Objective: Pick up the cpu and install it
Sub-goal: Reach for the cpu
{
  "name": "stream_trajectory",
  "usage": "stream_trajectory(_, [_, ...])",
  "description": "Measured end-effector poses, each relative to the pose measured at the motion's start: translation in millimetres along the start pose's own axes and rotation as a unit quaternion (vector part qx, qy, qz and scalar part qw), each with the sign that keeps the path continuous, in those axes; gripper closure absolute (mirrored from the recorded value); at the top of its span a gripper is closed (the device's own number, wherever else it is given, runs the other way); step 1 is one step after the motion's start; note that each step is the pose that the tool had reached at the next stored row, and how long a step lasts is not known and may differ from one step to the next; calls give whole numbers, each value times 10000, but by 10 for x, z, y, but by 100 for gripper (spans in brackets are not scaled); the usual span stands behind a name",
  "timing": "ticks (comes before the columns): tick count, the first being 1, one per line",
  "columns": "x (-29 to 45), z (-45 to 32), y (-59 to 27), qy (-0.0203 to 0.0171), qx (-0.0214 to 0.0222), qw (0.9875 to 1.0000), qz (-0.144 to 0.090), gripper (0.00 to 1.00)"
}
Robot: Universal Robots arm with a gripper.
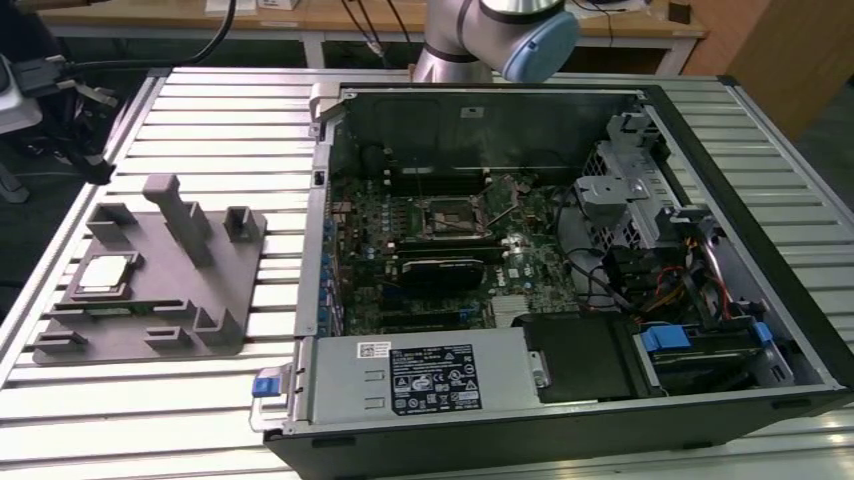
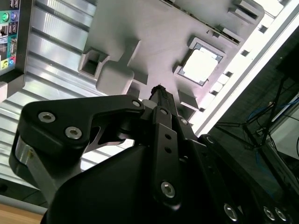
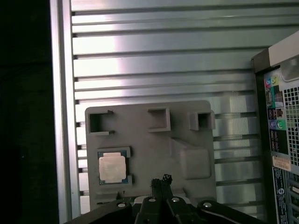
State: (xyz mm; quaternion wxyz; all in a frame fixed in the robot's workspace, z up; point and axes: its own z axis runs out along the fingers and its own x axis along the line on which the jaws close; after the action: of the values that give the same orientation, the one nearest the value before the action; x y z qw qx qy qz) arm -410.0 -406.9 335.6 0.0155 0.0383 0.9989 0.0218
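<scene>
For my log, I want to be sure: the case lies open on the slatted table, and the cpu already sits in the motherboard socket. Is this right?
One thing is wrong: the cpu sits in a recess of the grey holder beside the case, as the exterior view shows. The case does lie open on the slatted table.

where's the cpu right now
In the exterior view the cpu lies in a recess of the grey holder block on the slatted table, to the exterior view's left of the open computer case.

An open computer case point(image 1: 481, 125) lies beside a grey holder point(image 1: 150, 300) on a slatted table point(image 1: 147, 420).
</scene>
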Motion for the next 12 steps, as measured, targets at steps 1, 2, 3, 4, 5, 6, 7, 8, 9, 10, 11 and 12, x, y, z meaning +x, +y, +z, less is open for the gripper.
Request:
stream_trajectory(1, [8, 8, -3, 0, 0, 10000, 0, 89])
stream_trajectory(2, [17, 15, -6, 0, 0, 10000, 0, 89])
stream_trajectory(3, [25, 22, -10, 0, 0, 10000, 0, 89])
stream_trajectory(4, [34, 30, -14, 0, 0, 10000, 0, 89])
stream_trajectory(5, [42, 36, -18, 0, 0, 10000, 0, 89])
stream_trajectory(6, [50, 43, -22, 0, 0, 10000, 0, 89])
stream_trajectory(7, [58, 49, -27, 0, 0, 10000, 0, 89])
stream_trajectory(8, [65, 56, -32, 0, 0, 10000, 0, 89])
stream_trajectory(9, [71, 63, -37, 0, 0, 10000, 0, 89])
stream_trajectory(10, [78, 70, -41, 0, 0, 10000, 0, 89])
stream_trajectory(11, [84, 78, -46, 0, 0, 10000, 0, 89])
stream_trajectory(12, [90, 86, -51, 0, 0, 10000, 0, 89])
